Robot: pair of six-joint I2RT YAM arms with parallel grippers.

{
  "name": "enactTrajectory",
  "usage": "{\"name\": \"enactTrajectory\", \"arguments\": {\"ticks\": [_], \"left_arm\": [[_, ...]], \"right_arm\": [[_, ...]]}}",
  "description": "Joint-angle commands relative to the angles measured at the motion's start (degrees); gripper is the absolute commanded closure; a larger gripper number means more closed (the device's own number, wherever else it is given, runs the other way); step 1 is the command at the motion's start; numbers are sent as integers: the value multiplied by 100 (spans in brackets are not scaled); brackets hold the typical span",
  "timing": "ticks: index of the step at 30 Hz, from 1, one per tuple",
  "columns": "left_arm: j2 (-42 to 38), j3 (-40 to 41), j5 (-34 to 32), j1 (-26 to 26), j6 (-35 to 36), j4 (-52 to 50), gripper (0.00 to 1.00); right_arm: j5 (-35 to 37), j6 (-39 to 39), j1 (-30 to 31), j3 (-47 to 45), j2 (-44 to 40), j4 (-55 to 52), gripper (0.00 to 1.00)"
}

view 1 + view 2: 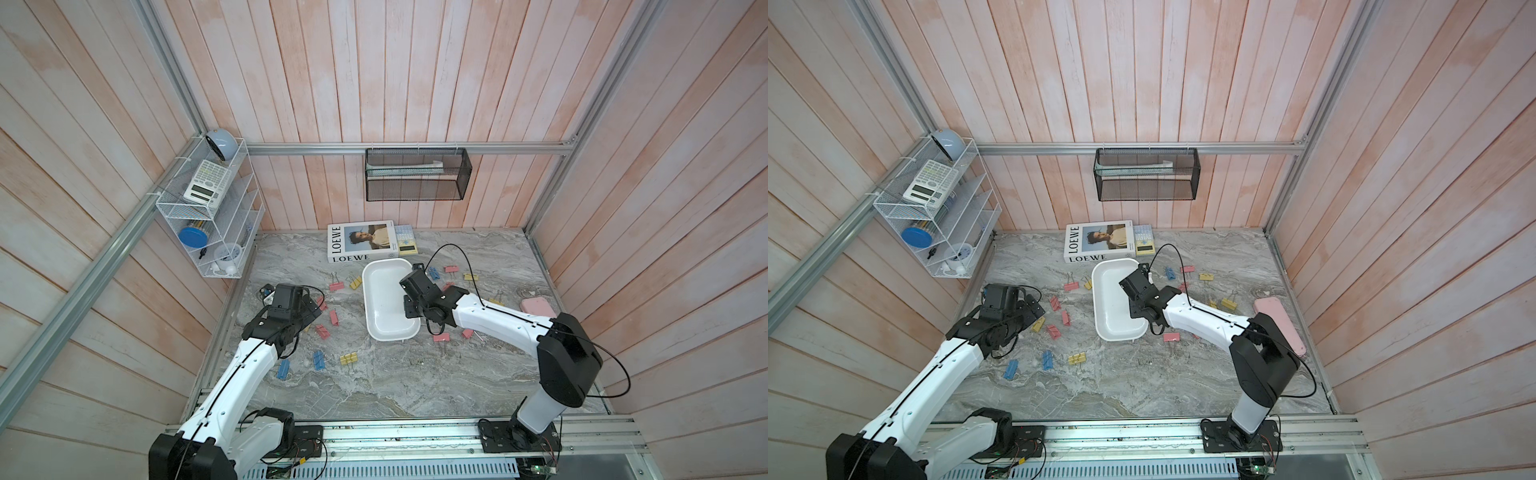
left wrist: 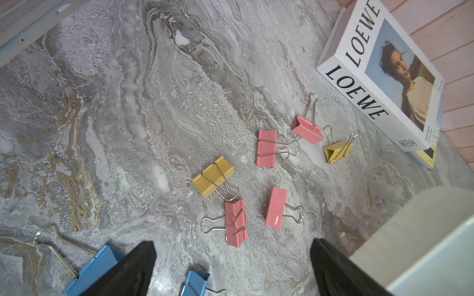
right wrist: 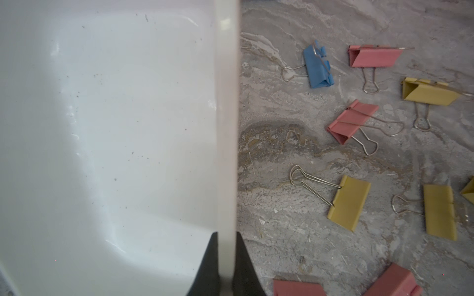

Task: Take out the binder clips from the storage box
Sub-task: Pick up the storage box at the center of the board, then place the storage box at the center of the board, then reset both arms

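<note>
White plastic storage box (image 1: 385,305), emptied, sits on the marble tabletop (image 1: 415,374) among scattered binder clips (image 2: 266,148), its wall clamped by the right gripper (image 3: 226,241), the left gripper (image 2: 232,252) spread and empty; releasing it level seems wisest.

pink plank walls (image 1: 415,83), grey marble tabletop (image 1: 395,382)

The left arm (image 1: 245,365) and right arm (image 1: 494,318) are built of white shells and black joint housings; a thin black cable (image 1: 454,245) is routed along each.
</note>
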State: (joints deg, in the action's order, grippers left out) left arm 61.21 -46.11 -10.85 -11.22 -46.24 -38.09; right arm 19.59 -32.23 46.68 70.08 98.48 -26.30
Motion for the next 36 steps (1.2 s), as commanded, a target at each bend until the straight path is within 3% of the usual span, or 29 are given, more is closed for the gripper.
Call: {"name": "enactTrajectory", "arguments": {"ticks": [1, 6, 8, 10, 13, 18, 23, 27, 31, 36], "left_arm": [[58, -249, -162, -167, 163, 11, 0], [22, -300, -82, -240, 168, 35, 0], [23, -328, -34, -253, 176, 32, 0], [22, -368, -14, -260, 207, 34, 0], [9, -420, 30, -276, 284, 67, 0], [23, -428, -302, -280, 541, 52, 0], [37, -115, -1175, -280, 789, 558, 0], [-149, 652, -2026, -284, 1285, 1840, 0], [-205, 1397, -2630, -284, 2179, 3374, 0], [73, 2045, -2763, -120, 3318, 5404, 0]], "right_arm": [[-261, -149, -43, 525, 371, -585, 96], [-946, -260, -277, 866, 849, -1012, 91], [-1311, -255, -437, 938, 960, -1149, 75], [-1432, -241, -506, 913, 943, -1135, 67], [-1278, -182, -527, 841, 770, -1093, 46], [-856, 128, -661, 690, 344, -1122, 27], [414, 315, -849, 89, -673, -788, 2], [1338, 800, -1168, -846, -1630, 337, 2], [1659, 1553, -1747, -1743, -2349, 1532, 2], [1927, 2476, -2442, -3009, -2818, 3240, 2]]}}
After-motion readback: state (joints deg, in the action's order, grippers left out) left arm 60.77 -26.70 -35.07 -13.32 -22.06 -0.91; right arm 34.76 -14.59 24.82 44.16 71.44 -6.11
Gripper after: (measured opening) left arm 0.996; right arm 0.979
